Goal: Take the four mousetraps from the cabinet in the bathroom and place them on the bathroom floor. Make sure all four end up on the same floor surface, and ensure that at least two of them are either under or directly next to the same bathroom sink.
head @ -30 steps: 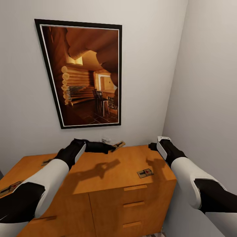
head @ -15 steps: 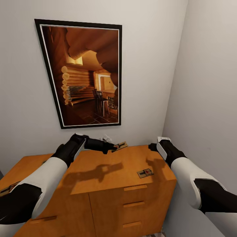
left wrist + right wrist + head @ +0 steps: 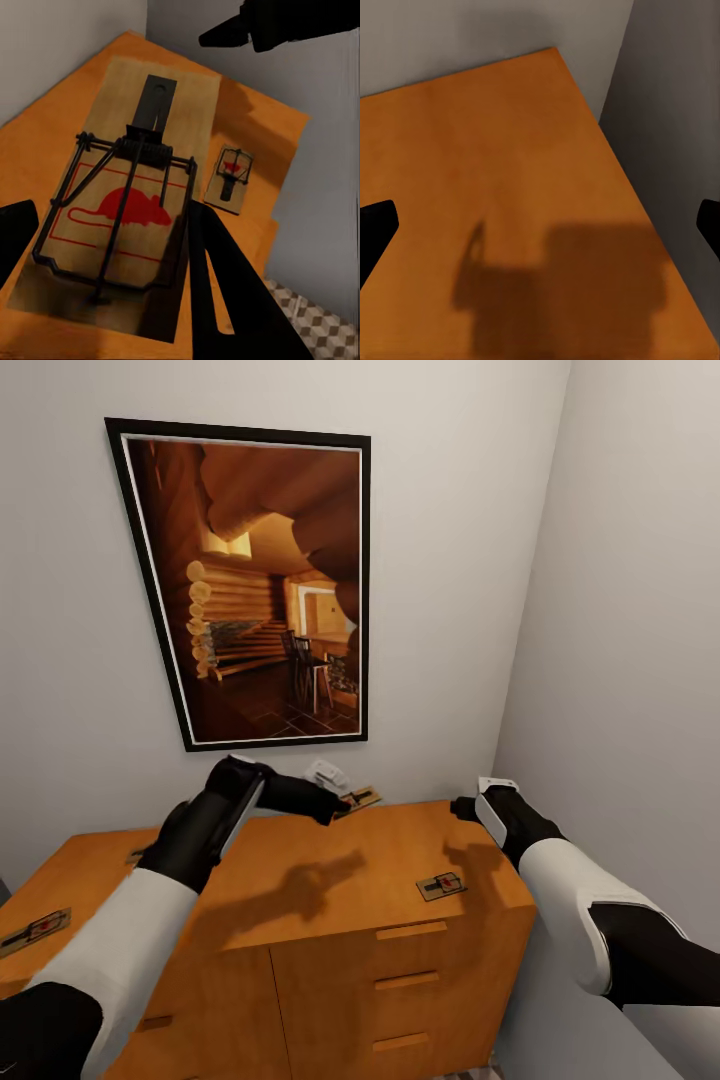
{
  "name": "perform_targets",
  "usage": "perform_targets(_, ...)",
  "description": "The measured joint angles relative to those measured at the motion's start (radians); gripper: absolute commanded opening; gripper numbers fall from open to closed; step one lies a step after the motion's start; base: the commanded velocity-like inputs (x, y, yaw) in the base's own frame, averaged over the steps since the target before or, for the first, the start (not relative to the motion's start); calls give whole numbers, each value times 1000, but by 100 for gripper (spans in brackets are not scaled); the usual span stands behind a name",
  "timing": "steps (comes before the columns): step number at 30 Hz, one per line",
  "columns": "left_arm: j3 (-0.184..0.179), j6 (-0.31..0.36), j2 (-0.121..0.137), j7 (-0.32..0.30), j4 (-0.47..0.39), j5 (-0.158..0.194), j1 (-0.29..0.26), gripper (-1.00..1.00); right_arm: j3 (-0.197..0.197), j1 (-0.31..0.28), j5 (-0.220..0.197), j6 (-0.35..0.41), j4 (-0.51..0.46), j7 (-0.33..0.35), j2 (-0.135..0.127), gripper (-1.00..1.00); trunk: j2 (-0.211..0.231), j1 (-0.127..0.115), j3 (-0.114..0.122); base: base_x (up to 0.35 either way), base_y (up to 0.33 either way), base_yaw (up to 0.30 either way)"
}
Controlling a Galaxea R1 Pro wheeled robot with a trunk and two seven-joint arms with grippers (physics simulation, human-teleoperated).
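The low orange-brown wooden cabinet [image 3: 330,880] stood in a corner beneath a black-framed picture of a log interior [image 3: 262,585].

The left gripper [image 3: 335,807] reached over the rear of the cabinet top, its black fingers [image 3: 217,285] spread either side of a flat tan wooden mousetrap with dark wire and a red mouse print [image 3: 124,202]; held, carried above the top.

A second such trap [image 3: 441,884] lay near the front right edge. A third [image 3: 34,930] lay at the far left edge.

The right gripper [image 3: 462,806] hovered over the right rear corner, fingers parted, empty.

Cube-patterned floor tiles [image 3: 315,322] showed beyond the cabinet edge.
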Motion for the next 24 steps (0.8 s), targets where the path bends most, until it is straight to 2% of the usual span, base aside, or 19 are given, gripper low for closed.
perform_targets(2,0,48,14,4,-90,-1,29,-100,0,0,0,0,0,0,0,100,0,0,0,0,0,0)
perform_targets(5,0,89,36,7,-164,-5,55,-100,0,0,0,0,0,0,0,100,0,0,0,0,0,0)
perform_targets(8,1,100,53,8,-178,-6,63,-100,0,0,0,0,1,0,0,100,0,0,0,0,0,0)
perform_targets(14,4,108,108,3,-201,3,68,-100,1,0,-1,0,8,0,2,100,0,0,0,0,0,0)
perform_targets(24,4,110,105,1,-208,5,69,-100,2,0,1,0,41,1,4,100,0,0,0,0,0,0)
